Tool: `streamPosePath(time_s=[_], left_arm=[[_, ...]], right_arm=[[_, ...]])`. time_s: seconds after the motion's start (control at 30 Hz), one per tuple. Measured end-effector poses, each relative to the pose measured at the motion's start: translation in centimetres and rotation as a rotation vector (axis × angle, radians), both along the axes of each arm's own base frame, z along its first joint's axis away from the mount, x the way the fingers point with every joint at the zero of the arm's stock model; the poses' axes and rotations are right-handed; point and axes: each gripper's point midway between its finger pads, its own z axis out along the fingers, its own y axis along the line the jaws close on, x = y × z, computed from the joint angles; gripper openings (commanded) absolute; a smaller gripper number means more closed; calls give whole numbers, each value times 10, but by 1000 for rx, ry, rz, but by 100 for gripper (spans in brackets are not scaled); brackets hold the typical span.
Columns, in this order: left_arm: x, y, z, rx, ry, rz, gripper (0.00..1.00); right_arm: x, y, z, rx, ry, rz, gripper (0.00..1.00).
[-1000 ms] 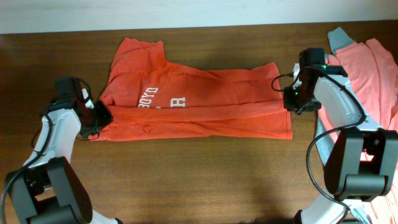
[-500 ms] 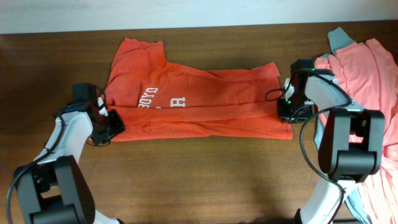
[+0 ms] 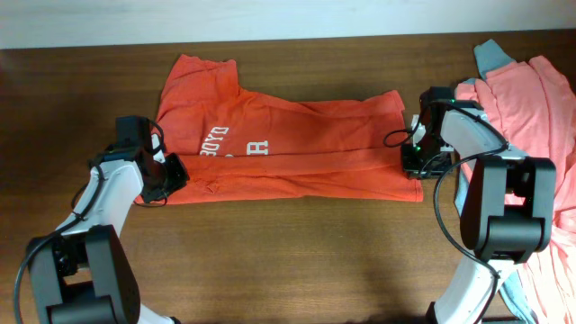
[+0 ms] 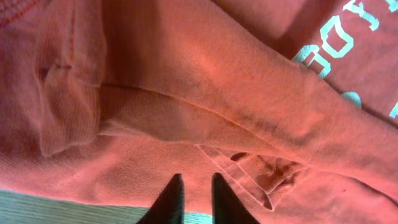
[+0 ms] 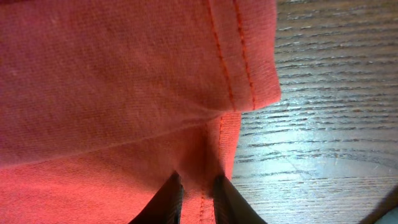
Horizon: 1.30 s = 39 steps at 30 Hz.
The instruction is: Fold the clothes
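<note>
An orange T-shirt (image 3: 288, 148) with white lettering lies across the wooden table, its lower part folded up lengthwise. My left gripper (image 3: 171, 176) is at the shirt's left edge, its fingers (image 4: 196, 199) slightly open and closing above the cloth (image 4: 217, 93) by the hem. My right gripper (image 3: 412, 165) is at the shirt's lower right corner, its fingers (image 5: 198, 193) slightly open at the stitched hem (image 5: 112, 81).
A pile of pink and salmon clothes (image 3: 531, 99) with a grey piece (image 3: 490, 56) lies at the right edge, close behind the right arm. Bare brown table (image 3: 288, 261) runs along the front.
The left gripper has moved right onto the shirt's left edge. The right gripper came down to the lower right corner half a second ago and has stayed there.
</note>
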Motion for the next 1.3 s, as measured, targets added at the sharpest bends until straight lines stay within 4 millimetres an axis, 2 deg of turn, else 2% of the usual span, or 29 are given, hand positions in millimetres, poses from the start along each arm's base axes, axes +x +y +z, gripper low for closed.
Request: streamPosePath(time_s=[0.13, 0.33, 0.5, 0.8, 0.93, 1.13, 1.3], left_arm=[[0, -1, -7, 4, 10, -9, 10], [23, -6, -33, 19, -33, -30, 11], [43, -4, -32, 25, -111, -31, 11], [48, -10, -27, -10, -128, -41, 11], [38, -11, -28, -14, -81, -40, 11], [2, 2, -34, 67, 76, -19, 11], [-2, 10, -34, 115, 95, -10, 12]], right_arm=[[0, 0, 0, 0, 0, -1, 22], [-1, 0, 0, 1, 3, -1, 22], [-3, 0, 0, 2, 11, -1, 22], [-3, 1, 0, 4, 11, -1, 22], [-3, 1, 0, 4, 11, -1, 22], [-3, 1, 0, 5, 11, 2, 22], [-3, 1, 0, 5, 11, 6, 22]])
